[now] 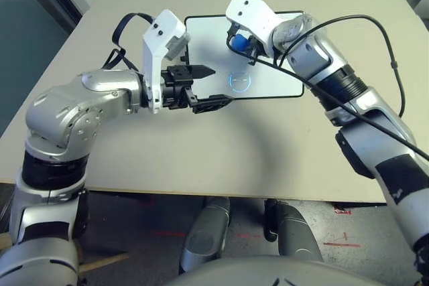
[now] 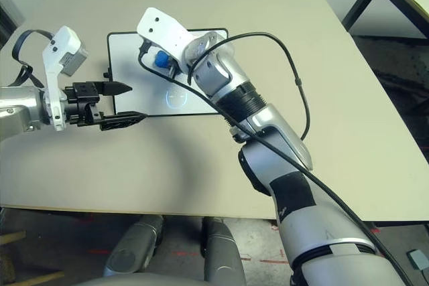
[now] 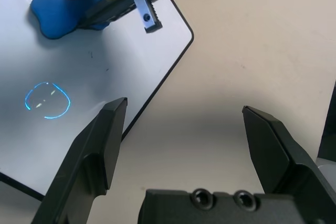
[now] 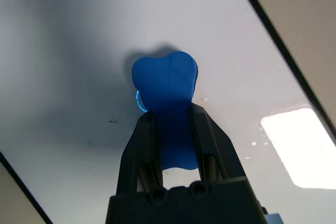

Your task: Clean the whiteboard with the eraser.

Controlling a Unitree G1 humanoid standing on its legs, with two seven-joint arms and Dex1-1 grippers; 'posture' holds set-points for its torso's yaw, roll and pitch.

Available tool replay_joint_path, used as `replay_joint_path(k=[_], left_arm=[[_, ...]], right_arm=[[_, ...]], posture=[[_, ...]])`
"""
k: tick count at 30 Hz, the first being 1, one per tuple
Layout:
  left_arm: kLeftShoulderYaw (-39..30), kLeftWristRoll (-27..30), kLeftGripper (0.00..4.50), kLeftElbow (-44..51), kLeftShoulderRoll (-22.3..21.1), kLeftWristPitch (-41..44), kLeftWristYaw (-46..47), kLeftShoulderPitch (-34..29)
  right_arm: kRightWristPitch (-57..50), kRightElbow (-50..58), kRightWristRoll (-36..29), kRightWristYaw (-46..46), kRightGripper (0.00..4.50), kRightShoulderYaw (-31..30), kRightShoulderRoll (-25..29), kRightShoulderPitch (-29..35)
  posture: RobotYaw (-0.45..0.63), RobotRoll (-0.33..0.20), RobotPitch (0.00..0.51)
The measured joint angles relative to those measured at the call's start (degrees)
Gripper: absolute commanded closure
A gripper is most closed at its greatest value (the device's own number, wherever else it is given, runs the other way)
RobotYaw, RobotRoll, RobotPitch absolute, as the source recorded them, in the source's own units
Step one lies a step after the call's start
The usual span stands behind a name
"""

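Nearest the camera, the blue eraser (image 4: 167, 114) sits clamped at its pinched waist between the two black fingers of the right gripper (image 4: 176, 148), its rounded end held just above the whiteboard (image 1: 281, 72). A small blue mark peeks out from beside that end. It sits over the far half of the board, toward the board's left side. Nearer the robot, in the middle of the white surface, a blue scribbled circle (image 1: 239, 81) is drawn, apart from the eraser. The board lies flat on the beige table (image 1: 221, 159), on its far part. The left gripper (image 1: 204, 86) hovers at the board's near left corner, fingers spread wide and holding nothing.
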State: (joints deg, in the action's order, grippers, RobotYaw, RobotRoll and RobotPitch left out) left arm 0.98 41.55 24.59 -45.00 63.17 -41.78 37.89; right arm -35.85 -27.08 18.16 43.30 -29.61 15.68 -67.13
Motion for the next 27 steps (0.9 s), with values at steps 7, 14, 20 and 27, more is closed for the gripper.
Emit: replay_joint_path(k=[7, 14, 20, 27], left_arm=[[0.1, 0.0, 0.0, 0.0, 0.1, 0.0, -0.2, 0.5], [0.2, 0.0, 0.0, 0.0, 0.6, 0.0, -0.2, 0.6], [0.4, -0.9, 0.0, -0.2, 1.0, -0.1, -0.3, 0.9], [0.7, -1.4, 0.0, -0.9, 1.6, -0.9, -0.6, 1.0]], right_arm=[[-1.1, 5.6, 1.1, 1.2, 3.73, -1.6, -1.0, 7.4], [-2.1, 5.9, 2.5, 2.2, 3.73, -2.8, -0.7, 9.2], [-2.3, 2.7, 2.3, 2.2, 3.74, -2.5, -0.7, 7.2], [-1.8, -8.4, 1.7, -2.3, 3.74, 5.0, 1.4, -2.0]], posture=[[0.17, 0.0, 0.164], [0.16, 0.0, 0.158], [0.15, 0.0, 0.154], [0.15, 0.0, 0.149]])
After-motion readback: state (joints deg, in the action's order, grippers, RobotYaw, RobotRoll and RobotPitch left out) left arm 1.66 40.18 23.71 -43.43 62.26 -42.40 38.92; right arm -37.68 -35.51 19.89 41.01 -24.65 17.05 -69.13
